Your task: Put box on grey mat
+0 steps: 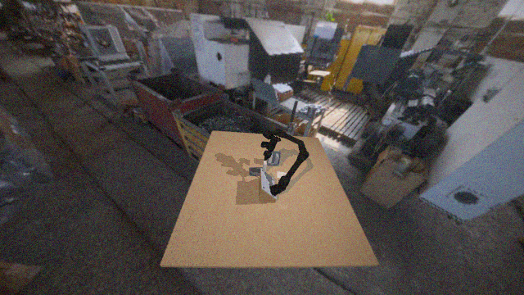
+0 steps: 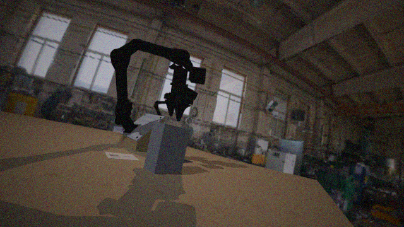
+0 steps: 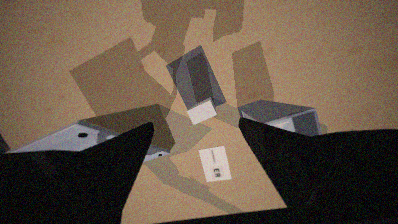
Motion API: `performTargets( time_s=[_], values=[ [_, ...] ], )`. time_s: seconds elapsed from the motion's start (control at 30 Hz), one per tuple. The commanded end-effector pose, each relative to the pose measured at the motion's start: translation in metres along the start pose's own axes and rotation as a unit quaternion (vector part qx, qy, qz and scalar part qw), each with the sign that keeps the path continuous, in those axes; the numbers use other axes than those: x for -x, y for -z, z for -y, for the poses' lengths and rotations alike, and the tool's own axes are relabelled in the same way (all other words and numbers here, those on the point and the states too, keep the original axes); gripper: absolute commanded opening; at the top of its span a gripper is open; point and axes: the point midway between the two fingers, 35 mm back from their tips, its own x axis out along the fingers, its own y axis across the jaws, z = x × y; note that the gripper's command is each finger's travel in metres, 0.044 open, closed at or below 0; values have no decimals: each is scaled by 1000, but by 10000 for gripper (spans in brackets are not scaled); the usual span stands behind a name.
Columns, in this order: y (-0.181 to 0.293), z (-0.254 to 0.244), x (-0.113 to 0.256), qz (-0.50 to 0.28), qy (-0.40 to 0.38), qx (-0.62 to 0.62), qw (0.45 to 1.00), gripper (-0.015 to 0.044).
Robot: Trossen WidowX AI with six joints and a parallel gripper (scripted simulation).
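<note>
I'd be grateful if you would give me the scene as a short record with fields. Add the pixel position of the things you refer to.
hand: open, nothing between its fingers, raised above the table
table [image 1: 266, 242] [image 2: 240, 195] [image 3: 325, 50]: wood-coloured
card: white card [image 1: 282, 174] [image 2: 121, 156] [image 3: 206, 157], flat on the table
card_print: ER, legible in the wrist view
bin: grey bin [image 2: 170, 151] [image 3: 277, 108], upright
bin_contents: something pale inside; codes unreadable
arm_contact: cannot tell

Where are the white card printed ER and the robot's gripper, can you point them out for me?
White card [image 1: 281, 173] [image 2: 121, 156] [image 3: 214, 163]: top, exterior and wrist views; middle of its printed face.
Gripper [image 1: 267, 157] [image 2: 175, 118] [image 3: 197, 124]: top, exterior and wrist views; midway between its fingertips.
</note>
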Motion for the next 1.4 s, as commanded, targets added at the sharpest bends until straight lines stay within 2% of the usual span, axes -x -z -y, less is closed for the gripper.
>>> performTargets(
  time_s=[0.0, 0.27, 0.53, 0.8, 1.37],
  values=[
    [-4, 0, 1, -39, 13, 31, 999, 440],
    [-6, -1, 1, -61, 24, 48, 997, 440],
    [-10, -11, -5, -156, 103, 129, 974, 440],
    [-13, -11, -6, -159, 104, 131, 973, 440],
    [-55, -28, -28, -177, 96, 126, 971, 440]
  ],
)
